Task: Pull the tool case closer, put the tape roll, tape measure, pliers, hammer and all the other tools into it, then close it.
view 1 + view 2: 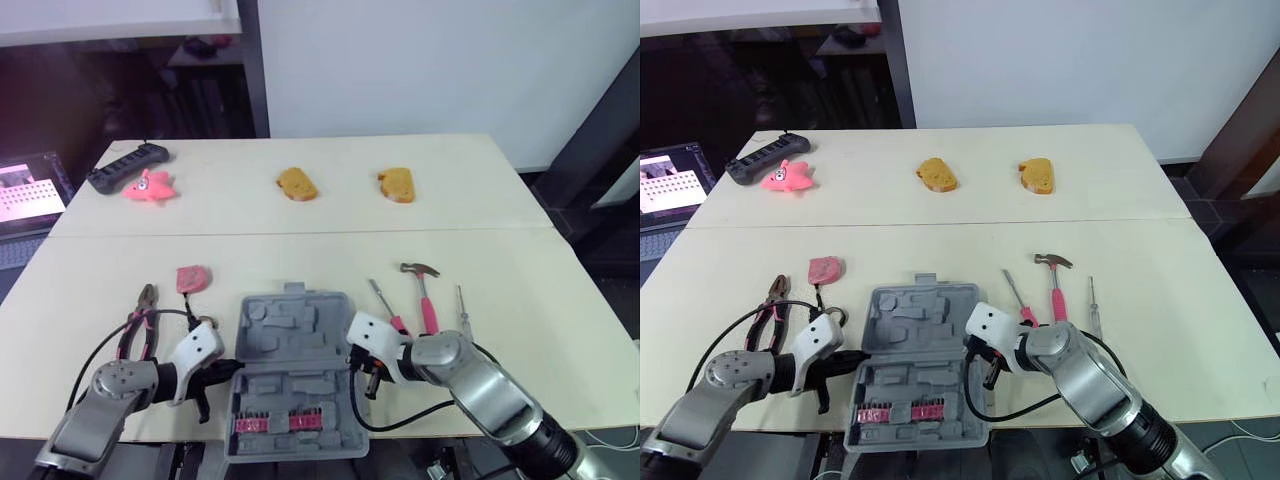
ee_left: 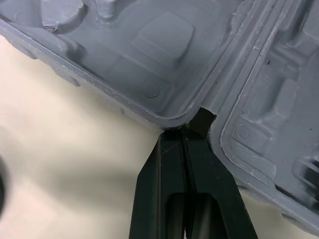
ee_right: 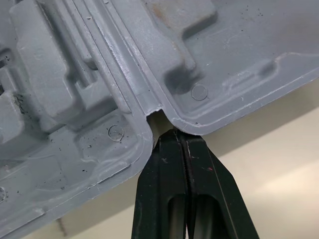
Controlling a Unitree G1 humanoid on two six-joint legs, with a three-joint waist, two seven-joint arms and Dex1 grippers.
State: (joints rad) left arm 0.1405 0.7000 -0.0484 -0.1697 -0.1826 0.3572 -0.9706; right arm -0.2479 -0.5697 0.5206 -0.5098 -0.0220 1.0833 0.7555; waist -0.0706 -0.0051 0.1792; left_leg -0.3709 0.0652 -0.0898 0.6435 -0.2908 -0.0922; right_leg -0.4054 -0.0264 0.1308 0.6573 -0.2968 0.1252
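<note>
Currently I see the tool case (image 1: 295, 340) lying open and flat at the near edge of the counter (image 1: 520, 250), roughly centred between my arms. Lid half sits farther from me, tray half nearest, with a row of pink-red bits (image 1: 275, 424) in the tray. The left gripper (image 2: 185, 137) is closed, fingers pressed together with nothing between them, and its tip touches the case's left rim at the hinge notch. The right gripper (image 3: 178, 137) is the same: closed on nothing, tip against the right rim at the hinge gap. All tools are outside the case. The pliers (image 1: 140, 320) lie left of it, near my left arm. The pink tape measure (image 1: 192, 278) is just beyond them, apart from the case. On the right are a pink-handled screwdriver (image 1: 385, 300), the hammer (image 1: 422, 290) and a thin small screwdriver (image 1: 463, 308), side by side and near the case but not touching it. At the far side are two brown bread-like pieces (image 1: 297, 184), a pink toy (image 1: 150, 187) and a black power strip (image 1: 127, 166). I can't make out the tape roll.
</note>
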